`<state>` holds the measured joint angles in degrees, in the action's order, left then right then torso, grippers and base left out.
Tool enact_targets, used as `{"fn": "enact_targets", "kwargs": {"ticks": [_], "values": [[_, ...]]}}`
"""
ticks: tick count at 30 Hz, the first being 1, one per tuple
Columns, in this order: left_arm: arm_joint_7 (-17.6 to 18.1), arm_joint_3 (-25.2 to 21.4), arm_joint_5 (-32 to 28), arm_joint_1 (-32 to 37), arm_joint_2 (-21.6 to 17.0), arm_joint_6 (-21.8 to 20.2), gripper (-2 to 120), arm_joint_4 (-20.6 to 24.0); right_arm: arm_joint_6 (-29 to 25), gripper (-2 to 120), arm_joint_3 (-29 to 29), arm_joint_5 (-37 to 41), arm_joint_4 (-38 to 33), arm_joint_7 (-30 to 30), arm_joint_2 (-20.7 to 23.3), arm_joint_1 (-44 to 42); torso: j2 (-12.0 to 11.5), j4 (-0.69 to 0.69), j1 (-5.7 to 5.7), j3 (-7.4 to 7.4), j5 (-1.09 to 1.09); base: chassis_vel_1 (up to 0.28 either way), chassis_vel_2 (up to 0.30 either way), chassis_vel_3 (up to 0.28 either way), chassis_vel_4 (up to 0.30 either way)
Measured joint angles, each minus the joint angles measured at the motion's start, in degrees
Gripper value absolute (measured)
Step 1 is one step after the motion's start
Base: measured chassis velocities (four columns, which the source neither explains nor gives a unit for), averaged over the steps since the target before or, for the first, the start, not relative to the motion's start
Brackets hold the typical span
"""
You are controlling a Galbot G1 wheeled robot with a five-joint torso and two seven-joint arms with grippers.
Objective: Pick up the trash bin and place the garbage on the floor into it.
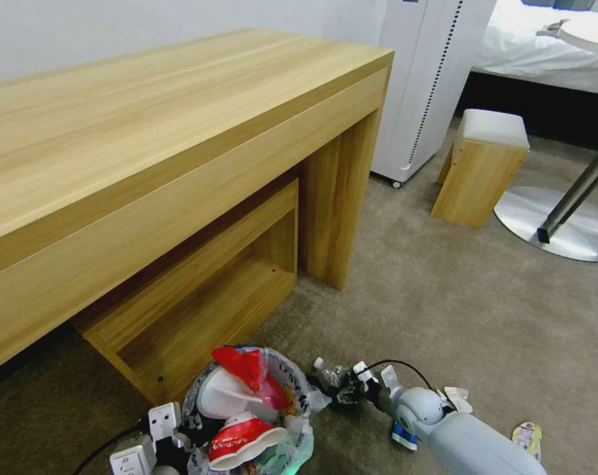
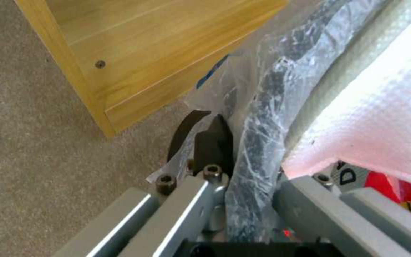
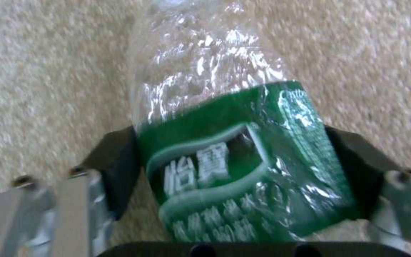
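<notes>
The trash bin (image 1: 298, 386), lined with a crinkled clear bag, hangs low at the front, beside the desk's low shelf. It holds a white slipper (image 1: 223, 396), a red wrapper (image 1: 246, 368) and a red-white cup (image 1: 243, 441). My left gripper (image 1: 177, 439) is shut on the bin's rim (image 2: 258, 142), with one dark finger (image 2: 212, 142) outside it. My right gripper (image 1: 352, 392) is closing on a small green-labelled bottle (image 3: 234, 160), just right of the bin and above the carpet. A blue-white packet (image 1: 403, 437), a white scrap (image 1: 457, 396) and another packet (image 1: 529, 439) lie on the floor.
A wooden desk (image 1: 147, 152) with a low open shelf (image 1: 200, 297) stands to the left. Behind are a white cabinet (image 1: 431, 79), a wooden stool (image 1: 484, 165), a round metal table base (image 1: 563, 224) and a bed (image 1: 543, 46). Open carpet (image 1: 457, 310) lies to the right.
</notes>
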<state>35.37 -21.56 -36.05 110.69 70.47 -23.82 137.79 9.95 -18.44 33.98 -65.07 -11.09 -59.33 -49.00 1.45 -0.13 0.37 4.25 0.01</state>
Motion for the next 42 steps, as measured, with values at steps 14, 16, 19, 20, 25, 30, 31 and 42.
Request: {"fn": "enact_targets", "kwargs": {"ticks": [14, 16, 19, 20, 25, 30, 31, 42], "values": [[-0.5, -0.4, 0.4, 0.4, -0.7, 0.3, 0, 0.2, -1.5, 35, 0.5, 3.0, -1.7, 1.1, 1.1, 2.4, 0.0, 0.01, 0.00, 0.00, 0.01, 0.000, 0.000, 0.000, 0.000], [-0.5, -0.8, -0.2, 0.4, -1.4, 0.3, 0, 0.3, -1.8, 28, 2.0, 3.2, -4.1, 1.1, 2.0, 1.7, 0.0, 0.01, 0.00, 0.00, -0.01, 0.000, 0.000, 0.000, 0.000], [-0.3, -1.3, -1.4, 0.3, -2.4, 0.3, 0, 0.6, -1.9, 23, 3.7, 3.4, -8.4, 1.2, 3.5, 0.5, 0.0, 0.01, 0.00, 0.01, 0.01, 0.000, 0.000, 0.000, 0.000], [-0.1, -1.6, -2.1, 0.2, -2.9, 0.4, 0, 0.8, -2.6, 20, 5.1, 3.1, -11.6, 1.2, 4.6, -0.4, 0.0, 0.01, 0.00, 0.00, 0.00, 0.000, 0.000, 0.000, 0.000], [0.4, -2.0, -3.3, -0.1, -3.8, 0.6, 0, 0.9, -4.7, 13, 9.3, 2.0, -20.5, 0.2, 8.9, -3.2, 0.0, 0.00, 0.00, 0.00, -0.01, 0.000, 0.000, 0.000, 0.000], [0.8, -2.1, -4.4, -0.6, -4.4, 0.7, 0, 0.4, -11.4, 13, 15.6, 0.9, -34.4, -4.6, 17.1, -6.8, 0.0, 0.00, 0.00, 0.00, -0.02, 0.000, 0.000, 0.000, 0.000], [0.9, -2.2, -4.8, -0.8, -4.6, 0.7, 0, 0.2, -12.6, 13, 16.5, 1.9, -37.2, -5.8, 19.0, -7.3, 0.0, 0.00, 0.00, 0.00, -0.01, 0.000, 0.000, 0.000, 0.000], [2.7, -1.7, -9.4, -3.7, -6.1, 0.1, 0, -1.2, -14.0, 13, 6.4, 7.7, -50.4, -9.4, 26.5, -3.6, 0.0, 0.01, 0.00, 0.00, 0.00, 0.000, 0.000, 0.000, 0.000]]}}
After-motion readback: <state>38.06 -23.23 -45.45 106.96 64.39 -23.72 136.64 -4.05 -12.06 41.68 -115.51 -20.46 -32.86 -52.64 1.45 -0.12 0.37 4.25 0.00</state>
